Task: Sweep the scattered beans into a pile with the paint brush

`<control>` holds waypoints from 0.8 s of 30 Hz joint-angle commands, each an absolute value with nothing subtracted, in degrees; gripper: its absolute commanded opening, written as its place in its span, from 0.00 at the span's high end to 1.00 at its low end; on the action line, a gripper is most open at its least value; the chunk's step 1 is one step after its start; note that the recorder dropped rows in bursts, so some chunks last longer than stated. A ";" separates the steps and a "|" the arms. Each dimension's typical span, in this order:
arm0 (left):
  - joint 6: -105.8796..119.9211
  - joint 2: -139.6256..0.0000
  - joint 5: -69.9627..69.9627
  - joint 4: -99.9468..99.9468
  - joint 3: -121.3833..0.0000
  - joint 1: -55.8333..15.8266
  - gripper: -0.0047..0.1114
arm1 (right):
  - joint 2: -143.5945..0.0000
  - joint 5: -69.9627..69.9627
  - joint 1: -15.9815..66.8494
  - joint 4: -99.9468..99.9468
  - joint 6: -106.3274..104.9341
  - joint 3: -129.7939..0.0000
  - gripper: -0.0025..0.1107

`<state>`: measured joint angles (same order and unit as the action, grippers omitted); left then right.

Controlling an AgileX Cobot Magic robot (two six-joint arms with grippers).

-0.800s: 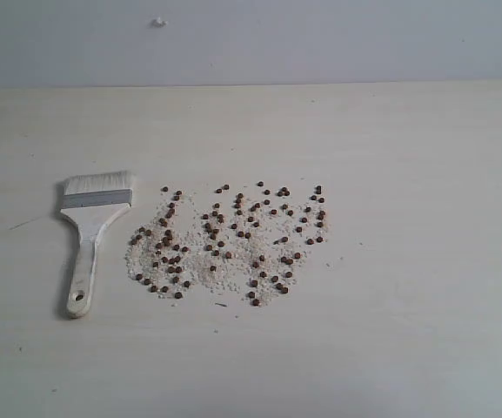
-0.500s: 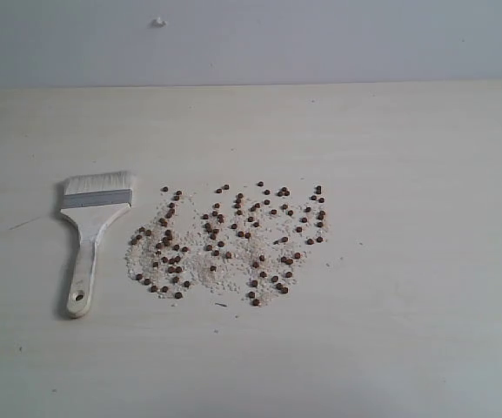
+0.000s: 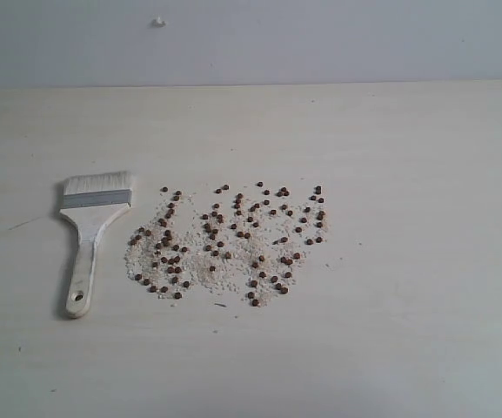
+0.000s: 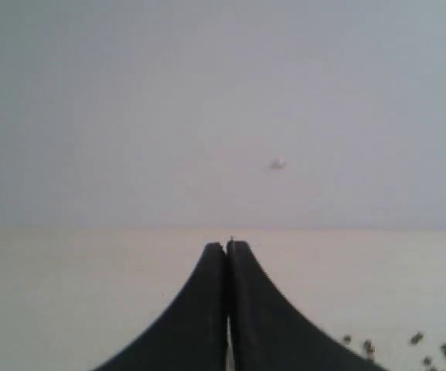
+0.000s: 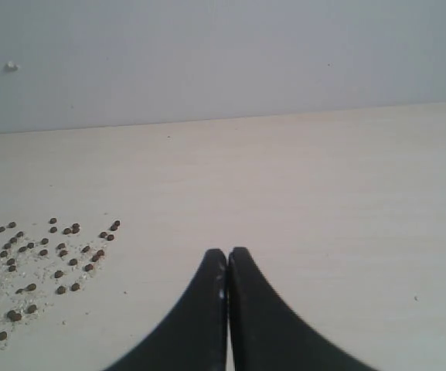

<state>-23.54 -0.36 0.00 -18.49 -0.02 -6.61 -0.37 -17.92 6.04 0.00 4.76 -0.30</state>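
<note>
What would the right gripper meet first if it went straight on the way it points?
Probably only bare table, then the wall; the right gripper points past the beans. Depth is unclear.

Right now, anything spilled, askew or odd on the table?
Yes: the beans lie scattered among whitish grains on the table, unpiled, beside the paint brush. The brush lies flat, slightly tilted, undamaged. A white speck sits on the back wall; cannot tell what.

The pale table bears the paint brush beside scattered beans.
</note>
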 commanded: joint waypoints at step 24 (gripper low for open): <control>9.91 -60.49 44.99 24.39 -43.18 3.94 0.96 | 0.00 -17.47 5.99 0.00 4.69 0.00 0.98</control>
<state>9.25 -49.80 34.12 24.36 -38.76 4.75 -0.37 -17.92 6.04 0.00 4.76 -0.30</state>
